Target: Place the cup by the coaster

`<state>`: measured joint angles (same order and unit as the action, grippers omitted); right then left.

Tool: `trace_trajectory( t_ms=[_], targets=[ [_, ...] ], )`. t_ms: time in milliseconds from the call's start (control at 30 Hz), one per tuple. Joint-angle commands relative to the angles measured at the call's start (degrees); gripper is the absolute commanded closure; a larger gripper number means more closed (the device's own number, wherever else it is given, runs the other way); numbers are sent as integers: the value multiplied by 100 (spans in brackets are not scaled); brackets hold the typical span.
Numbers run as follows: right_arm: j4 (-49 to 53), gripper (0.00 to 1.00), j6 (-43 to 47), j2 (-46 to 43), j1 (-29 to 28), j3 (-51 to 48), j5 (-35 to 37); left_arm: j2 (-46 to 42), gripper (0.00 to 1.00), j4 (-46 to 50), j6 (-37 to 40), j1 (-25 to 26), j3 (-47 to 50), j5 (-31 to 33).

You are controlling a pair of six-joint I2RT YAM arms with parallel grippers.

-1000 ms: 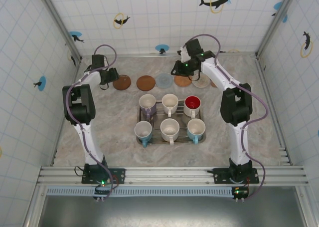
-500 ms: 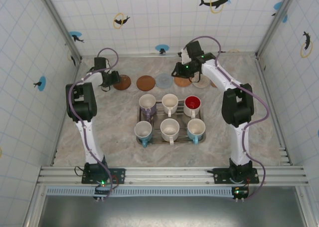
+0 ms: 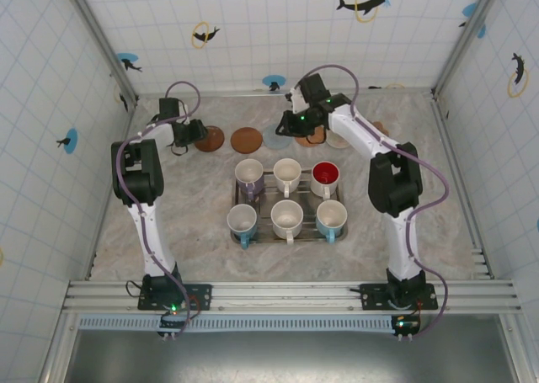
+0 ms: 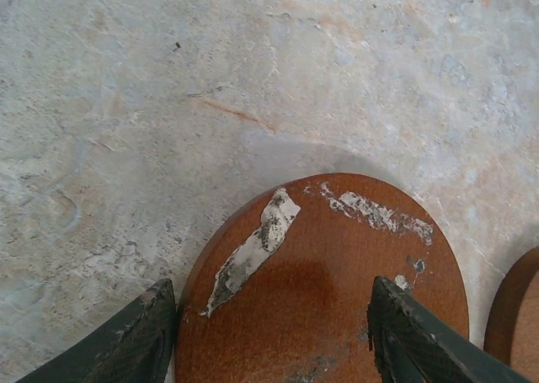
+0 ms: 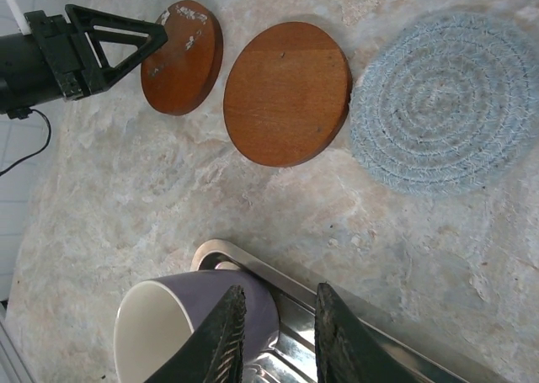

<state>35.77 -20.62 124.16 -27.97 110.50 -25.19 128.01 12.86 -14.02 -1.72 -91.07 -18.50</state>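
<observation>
Several cups stand in a metal tray (image 3: pixel 288 240) mid-table; the purple one (image 3: pixel 249 174) is at its back left. Coasters lie in a row behind it: a scuffed brown wooden one (image 3: pixel 209 139), a second brown one (image 3: pixel 247 140), a blue woven one (image 3: pixel 274 136). My left gripper (image 3: pixel 195 133) is open and low, one finger at the left edge of the scuffed coaster (image 4: pixel 328 282), the other over it. My right gripper (image 3: pixel 283 124) hovers behind the tray, narrowly open (image 5: pixel 280 295) with nothing between its fingers, above the blue woven coaster.
In the tray also stand white cups, a red-lined one (image 3: pixel 326 177) and two blue-handled ones. More coasters (image 3: pixel 341 139) lie at the back right. In the right wrist view the left gripper's finger (image 5: pixel 109 42) points at the scuffed coaster (image 5: pixel 184 59). Tiled walls enclose the table.
My right gripper has swung left from above the right-hand coasters to above the blue woven one. The left gripper edged right onto the scuffed coaster. Both jaws narrowed slightly.
</observation>
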Motion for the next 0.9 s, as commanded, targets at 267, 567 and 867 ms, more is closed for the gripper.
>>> trace_trajectory(
  t_ms=[267, 567, 867],
  targets=[
    [114, 73, -98, 775, -199, 409, -217, 240, 40, 91, -59, 188, -20, -210],
    [181, 71, -209, 1270, -331, 813, -379, 250, 40, 204, -4, 280, -69, -174],
    [150, 69, -414, 1793, -462, 1338, -556, 170, 40, 252, -13, 286, -87, -79]
  ],
)
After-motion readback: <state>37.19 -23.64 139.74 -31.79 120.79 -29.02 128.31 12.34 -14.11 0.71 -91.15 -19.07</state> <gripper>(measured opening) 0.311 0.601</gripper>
